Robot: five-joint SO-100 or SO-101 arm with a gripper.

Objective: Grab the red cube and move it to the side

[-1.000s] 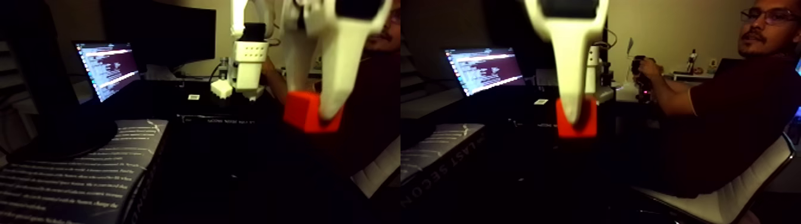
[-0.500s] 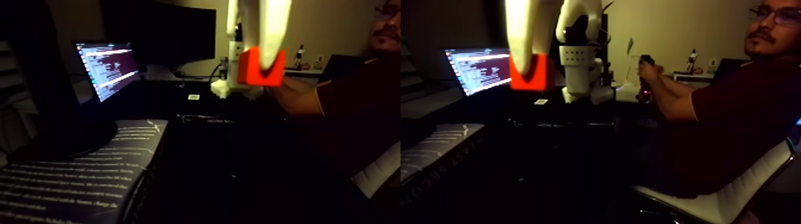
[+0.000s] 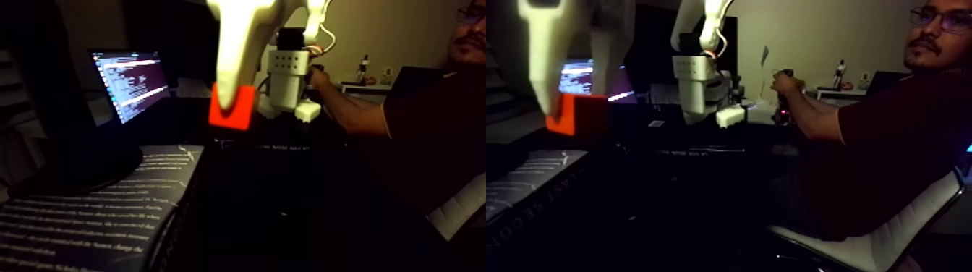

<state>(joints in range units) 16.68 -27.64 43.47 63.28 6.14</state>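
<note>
Your end effector (image 3: 233, 101) hangs close to the lens in the fixed view, blurred, its smooth white plastic finger tapering to a blunt tip. It pinches the red cube (image 3: 231, 114), which sits at the tip, held up off the dark table (image 3: 289, 188). Cube faces plain, matte, sharp-edged. Behind it: a lit laptop screen (image 3: 130, 83), and a printed book (image 3: 87, 217) lying flat at lower left.

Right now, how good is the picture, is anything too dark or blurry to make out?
In the fixed view, a side-by-side pair, the room is dim and the tabletop nearly black; the near white claw is soft and out of focus in both halves; the red cube and the laptop screen stand out brightly.
</note>
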